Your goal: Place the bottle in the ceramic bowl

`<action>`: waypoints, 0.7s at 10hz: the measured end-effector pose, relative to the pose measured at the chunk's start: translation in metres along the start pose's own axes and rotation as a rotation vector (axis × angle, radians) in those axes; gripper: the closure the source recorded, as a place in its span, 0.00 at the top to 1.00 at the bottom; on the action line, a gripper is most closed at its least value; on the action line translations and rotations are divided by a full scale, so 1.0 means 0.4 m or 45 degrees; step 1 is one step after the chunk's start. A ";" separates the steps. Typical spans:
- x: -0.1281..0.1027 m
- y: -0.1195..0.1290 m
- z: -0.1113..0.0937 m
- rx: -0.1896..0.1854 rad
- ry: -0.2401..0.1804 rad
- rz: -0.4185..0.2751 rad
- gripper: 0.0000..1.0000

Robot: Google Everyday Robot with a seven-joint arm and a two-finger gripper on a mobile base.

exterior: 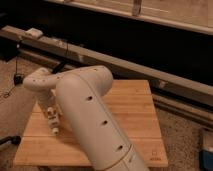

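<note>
My gripper (pixel 52 120) hangs low over the left part of the wooden table (pixel 135 115), at the end of my thick white arm (pixel 90 115), which fills the middle of the camera view. A slim pale shape (pixel 54 130) points down from the gripper's tip towards the table; I cannot tell whether it is the bottle or part of the gripper. The orange-red ceramic bowl is not in view. My arm hides much of the table's left and front.
A long dark rail (pixel 125 65) with cables runs across behind the table. A small white object (pixel 34 33) lies on it at the far left. Speckled floor (pixel 185 140) surrounds the table. A blue thing (pixel 207 150) shows at the right edge.
</note>
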 end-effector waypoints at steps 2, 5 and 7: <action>0.020 -0.016 -0.050 -0.031 -0.018 -0.010 0.00; 0.077 -0.071 -0.206 -0.089 -0.062 -0.015 0.00; 0.128 -0.149 -0.291 -0.105 -0.089 0.011 0.00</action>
